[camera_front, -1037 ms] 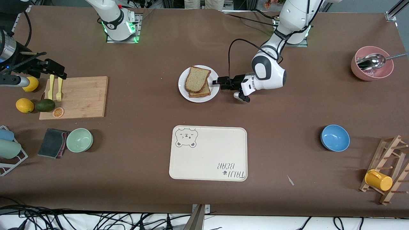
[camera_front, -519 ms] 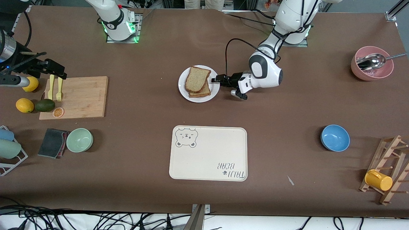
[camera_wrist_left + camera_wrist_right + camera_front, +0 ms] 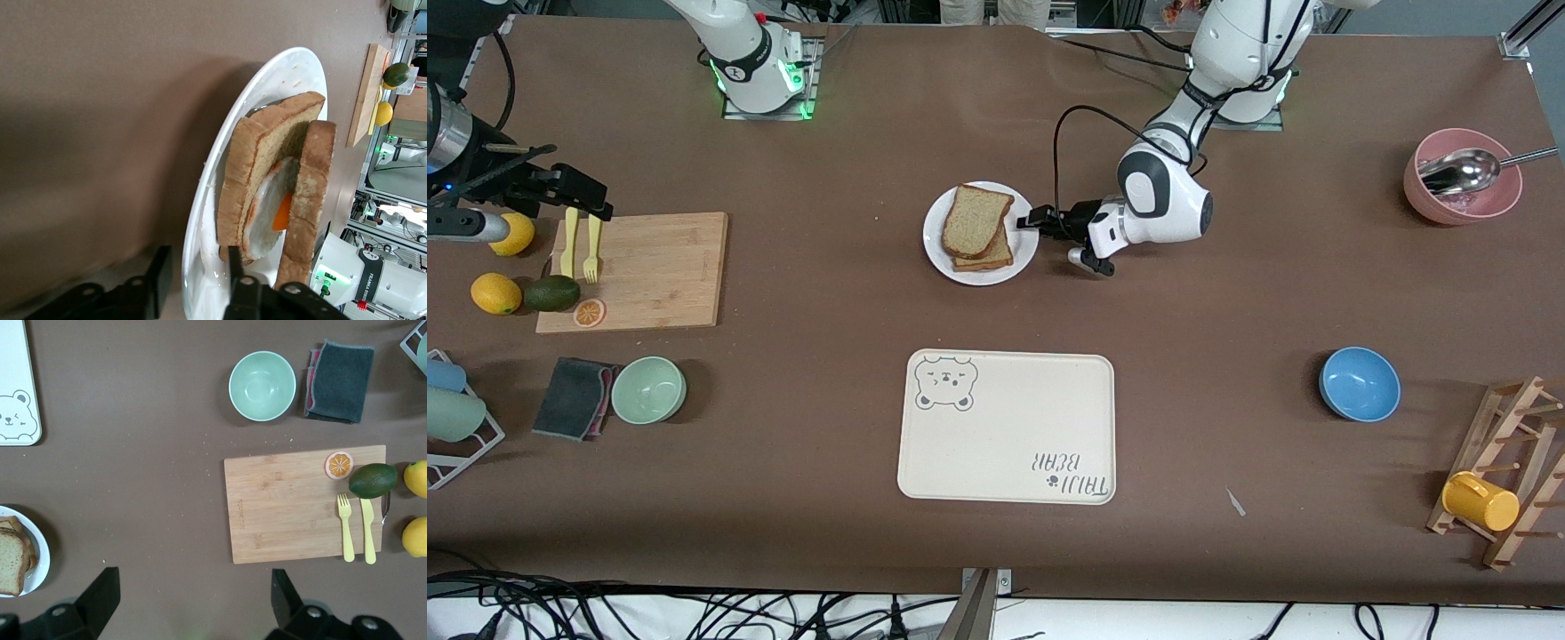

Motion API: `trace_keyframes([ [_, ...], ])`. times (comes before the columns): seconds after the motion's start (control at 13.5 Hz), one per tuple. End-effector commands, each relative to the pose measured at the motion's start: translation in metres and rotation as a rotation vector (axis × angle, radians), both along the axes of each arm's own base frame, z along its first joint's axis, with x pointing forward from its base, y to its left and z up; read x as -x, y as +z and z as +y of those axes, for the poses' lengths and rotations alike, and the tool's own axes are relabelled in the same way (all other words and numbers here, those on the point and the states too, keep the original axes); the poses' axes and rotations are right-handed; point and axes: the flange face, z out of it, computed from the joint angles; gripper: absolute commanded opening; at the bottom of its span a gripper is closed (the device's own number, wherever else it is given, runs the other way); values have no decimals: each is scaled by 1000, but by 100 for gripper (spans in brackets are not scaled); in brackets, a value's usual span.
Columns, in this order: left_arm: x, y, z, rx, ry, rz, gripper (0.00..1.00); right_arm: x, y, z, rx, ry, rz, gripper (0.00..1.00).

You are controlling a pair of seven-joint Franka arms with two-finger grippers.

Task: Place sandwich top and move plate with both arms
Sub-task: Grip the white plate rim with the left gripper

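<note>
Front view showed the sandwich top, grainy brown bread, rounded edge toward my bases, resting on the egg and bottom slice on the smooth white plate. My left hand straddled its rim, fingers apart; my right hand waited open.

High front camera overlooks table, both wrist cameras share plate

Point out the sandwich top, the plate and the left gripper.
sandwich top (image 3: pixel 975 220), front view, middle of the slice.
plate (image 3: pixel 936 252), front view, bare white rim.
left gripper (image 3: pixel 195 268), left wrist view, midway between the fingertips.
</note>
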Motion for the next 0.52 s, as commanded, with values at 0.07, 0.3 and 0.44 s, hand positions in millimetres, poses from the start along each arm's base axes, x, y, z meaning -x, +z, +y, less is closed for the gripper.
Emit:
trace_keyframes([
  [0.07, 5, 0, -1, 15, 9, -17, 31, 2, 4, 1, -9, 6, -3, 100],
  [0.3, 5, 0, -1, 16, 11, -14, 22, 2, 4, 1, -9, 4, -3, 100],
  [0.44, 5, -1, -1, 15, 11, -12, 17, 2, 4, 1, -9, 4, -3, 100],
])
